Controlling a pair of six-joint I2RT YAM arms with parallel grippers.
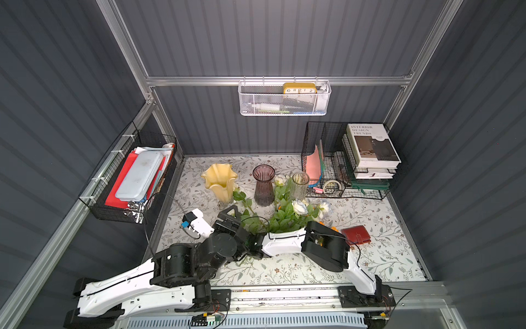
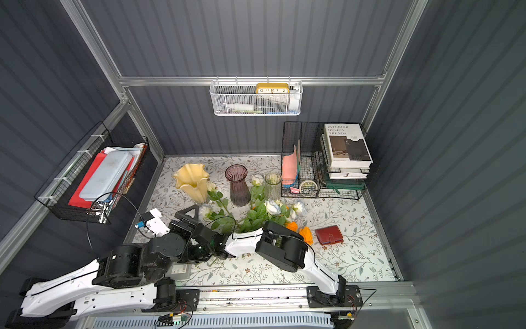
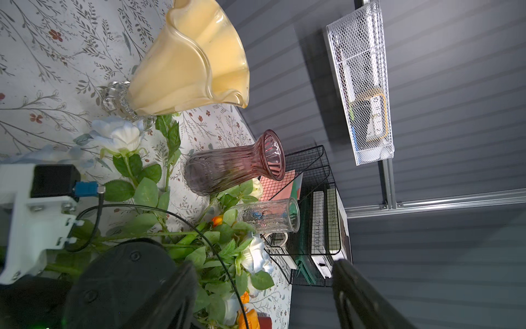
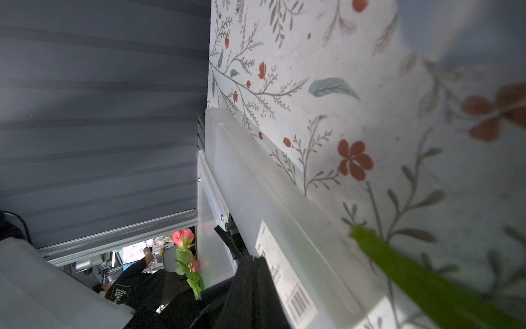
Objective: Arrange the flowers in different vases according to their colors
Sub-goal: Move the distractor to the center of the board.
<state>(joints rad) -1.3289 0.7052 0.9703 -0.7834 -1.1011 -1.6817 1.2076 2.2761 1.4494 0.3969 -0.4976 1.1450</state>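
Three vases stand empty in a row at the back of the table: a pale yellow ruffled vase (image 1: 219, 179), a ribbed purple vase (image 1: 264, 185) and a clear ribbed vase (image 1: 300, 185). The flowers (image 1: 284, 218) lie in a leafy heap in front of them, with white roses (image 1: 299, 206) on top and orange blooms (image 2: 306, 233) at the right edge. My left gripper (image 3: 264, 299) is open beside the heap, with nothing between its fingers. My right gripper (image 4: 253, 284) is shut low at the stem ends. A green stem (image 4: 427, 284) passes beside it, outside the jaws.
A red wallet (image 1: 356, 235) lies right of the heap. A black wire organizer (image 1: 327, 159) with books stands at the back right. A wire basket (image 1: 136, 182) hangs on the left wall and a white mesh basket (image 1: 284, 98) on the back wall. A translucent labelled box (image 4: 270, 213) sits near the front edge.
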